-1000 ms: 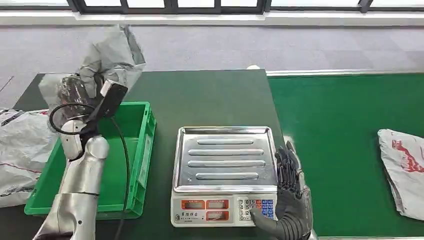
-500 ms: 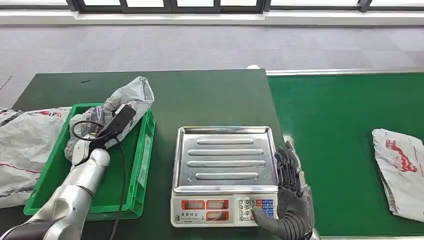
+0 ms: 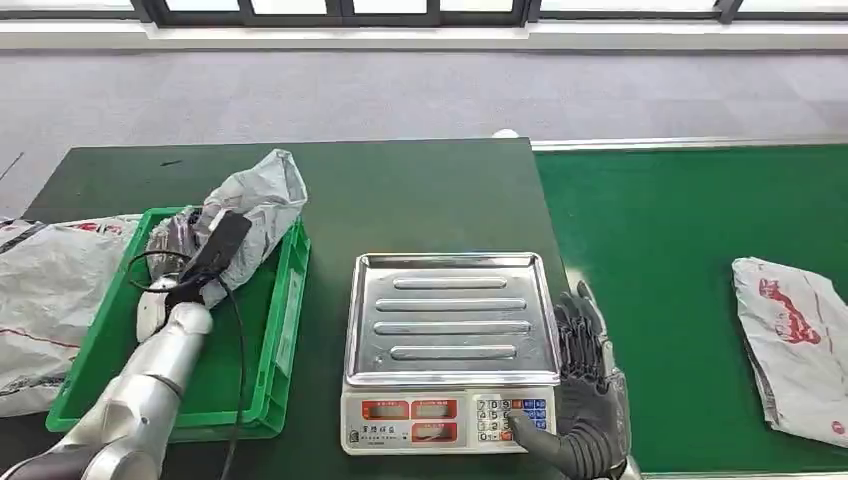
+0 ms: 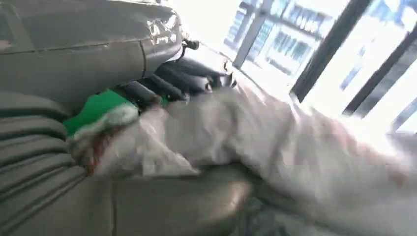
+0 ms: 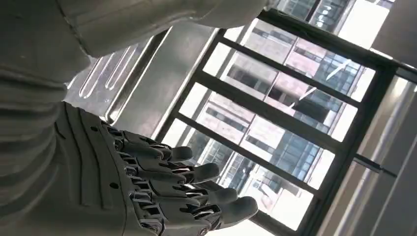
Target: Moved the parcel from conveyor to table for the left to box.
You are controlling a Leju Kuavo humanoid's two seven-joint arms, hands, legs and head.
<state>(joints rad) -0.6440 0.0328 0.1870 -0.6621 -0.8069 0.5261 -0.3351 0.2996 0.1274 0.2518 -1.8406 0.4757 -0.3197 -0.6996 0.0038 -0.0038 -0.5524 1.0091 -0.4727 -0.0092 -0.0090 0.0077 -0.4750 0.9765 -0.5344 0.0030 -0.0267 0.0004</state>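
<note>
A crumpled grey plastic parcel (image 3: 255, 200) lies over the back edge of the green crate (image 3: 275, 330) on the table's left side. My left hand (image 3: 180, 245) is letting go of its lower end inside the crate; the wrist camera and cable hide most of the fingers. The left wrist view shows the grey parcel (image 4: 275, 147) between the thick thumb and the dark fingers (image 4: 187, 81), with a patch of green crate (image 4: 98, 105) behind. My right hand (image 3: 585, 385) stands upright by the scale's right side, holding nothing. Its fingers (image 5: 196, 191) are stretched out straight.
A steel-topped weighing scale (image 3: 450, 320) stands mid-table. A white parcel with red print (image 3: 795, 340) lies on the green conveyor (image 3: 660, 250) at the right. Another white bag (image 3: 45, 290) sits left of the crate. The table's far half is bare green.
My left arm has brought the grey parcel down from high above the crate onto its back edge. The parcel on the conveyor has drifted slightly left. The right hand has stayed put.
</note>
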